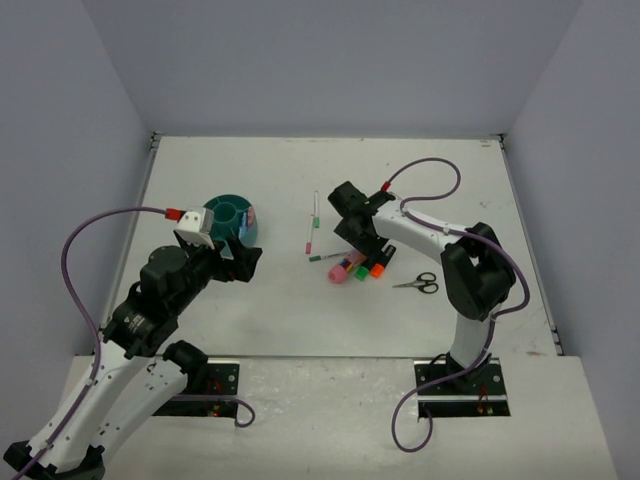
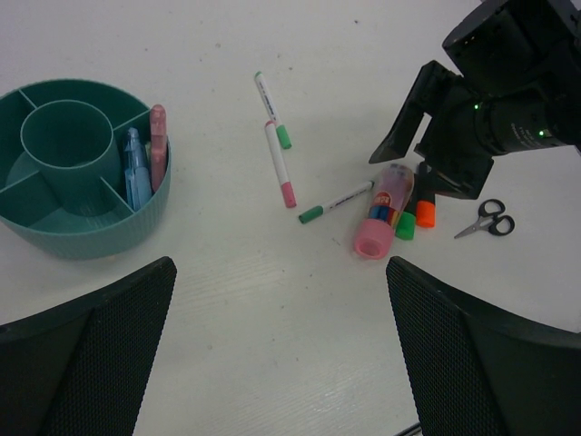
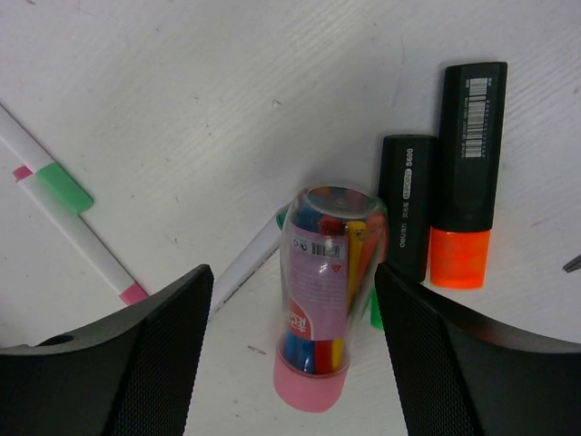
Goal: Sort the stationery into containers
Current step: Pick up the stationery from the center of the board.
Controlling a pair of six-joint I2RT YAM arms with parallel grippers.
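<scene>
Now, the right gripper (image 3: 290, 272) is down low over the table (image 1: 280, 310), jaws apart, one on each side of the tube (image 3: 313, 300). There is clear space on one side of the tube. On the other side the finger sits very close, and whether it touches I cannot tell. Nothing is clamped. That is the one tube, clear-bodied with a pink cap, lying flat with coloured bits inside.

Just beside it lie two highlighters, side by side: the green highlighter (image 3: 404, 204) next to the tube and the orange highlighter (image 3: 467, 173) beyond it. On the tube's other side are three white pens, all flat on the table. A green-capped pen (image 2: 270, 109) and a pink-capped pen (image 2: 280, 165) lie almost end to end. A second green-capped pen (image 2: 336, 202) is angled with one end right up at the tube. One pair of scissors (image 2: 486, 219) lies past the highlighters, apart from them.

Over to the left gripper (image 2: 280, 268): jaws spread wide, holding nothing, hanging in the air by the front edge of the organiser (image 2: 54, 238). That is the single teal organiser, upright, well apart from the pens. It holds two things so far, a blue piece (image 2: 136, 168) and a pink piece (image 2: 158, 145). They rest together in the outer compartment on the side facing the pens. The centre cup looks empty.
</scene>
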